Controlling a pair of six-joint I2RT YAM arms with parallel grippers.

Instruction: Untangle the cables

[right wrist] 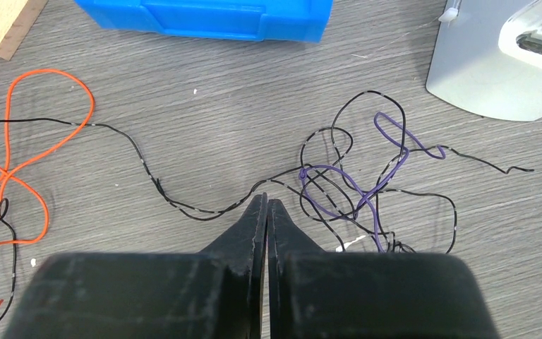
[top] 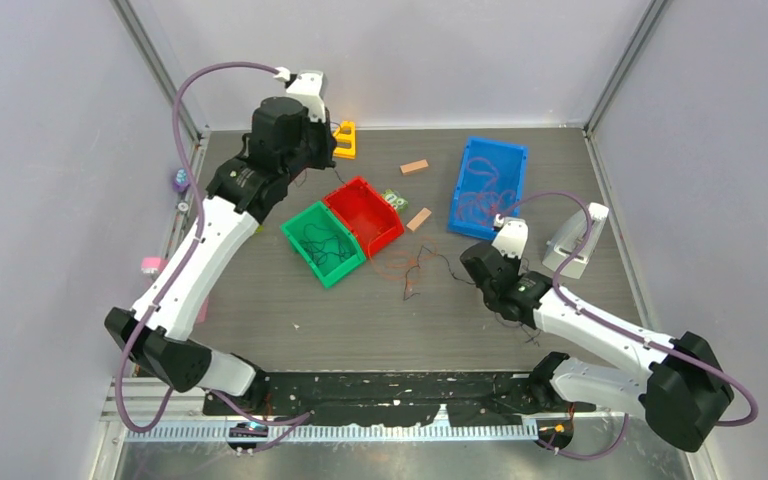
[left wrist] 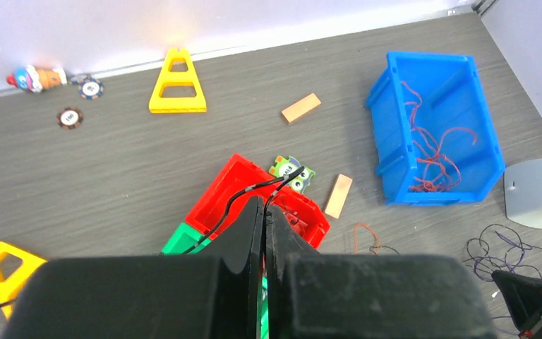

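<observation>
Black, limp, feather-light cables [right wrist: 145, 164] look best pinched beside the knot; left gripper [left wrist: 263, 205] clamps one, right gripper [right wrist: 266, 201] none.

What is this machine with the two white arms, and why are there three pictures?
It is a robot: a left arm and a right arm bolted to a table. One picture looks down from above; the other two come from cameras on the wrists, showing each black tool up close. On the table lie a blue bin, a red bin, a green bin, wooden blocks, an orange cable and a purple cable. The left tool is shut on a thin black cable. The right tool is shut too, tips at a long black cable lying flat.
</observation>
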